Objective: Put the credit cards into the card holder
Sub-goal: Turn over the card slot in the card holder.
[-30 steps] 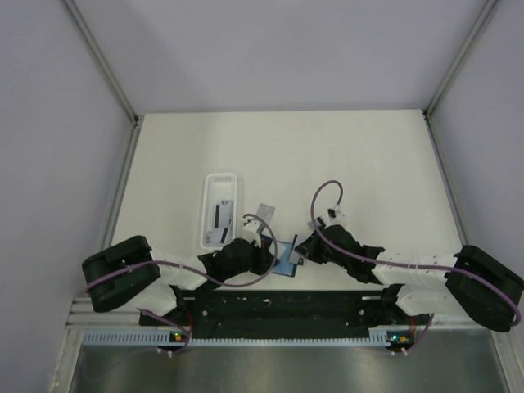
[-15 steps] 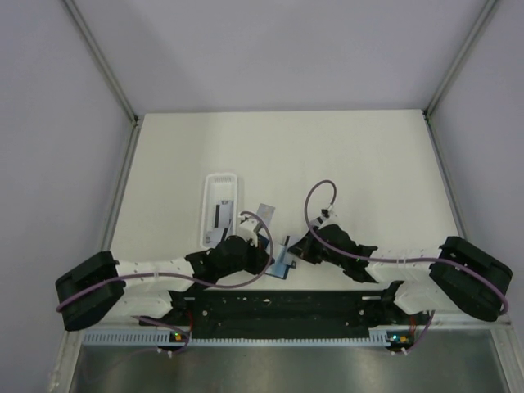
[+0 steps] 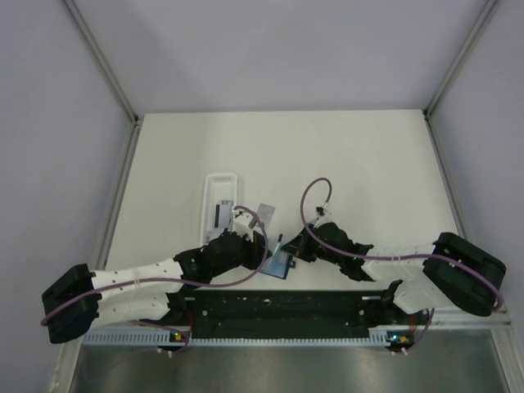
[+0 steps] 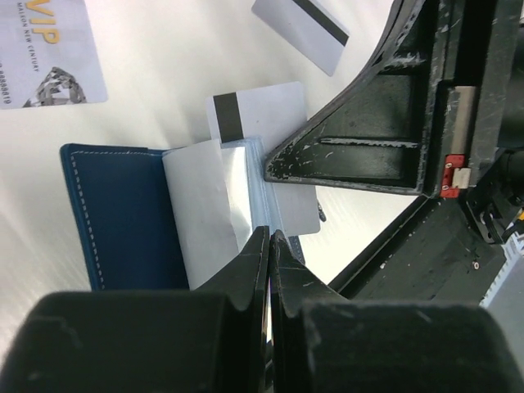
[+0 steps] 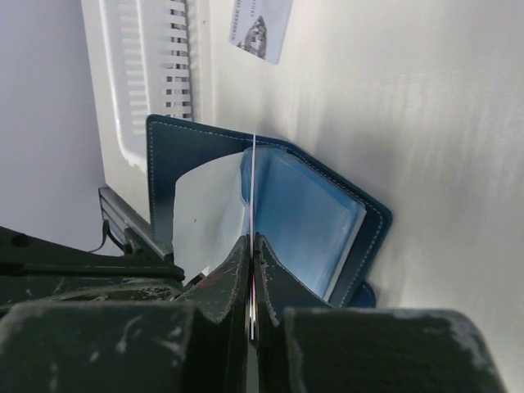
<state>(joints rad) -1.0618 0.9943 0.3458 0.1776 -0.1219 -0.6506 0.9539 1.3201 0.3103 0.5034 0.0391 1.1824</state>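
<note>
Right wrist view: the right gripper (image 5: 252, 244) is pinching a credit card (image 5: 254, 176) edge-on in the open card holder (image 5: 164, 155); the left gripper (image 4: 267, 235) is pressing its fingers together beside the sleeves.

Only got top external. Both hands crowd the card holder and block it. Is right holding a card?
Observer: Yes. In the right wrist view the right hand is shut on a card, seen edge-on over the open card holder.
Operator: Lined up with which slot?
Observer: Its edge sits between the white leaf and the clear blue sleeves.
Operator: And left?
Observer: In the left wrist view the left hand is closed at the sleeves' edge. I can't tell if it pinches one.
</note>
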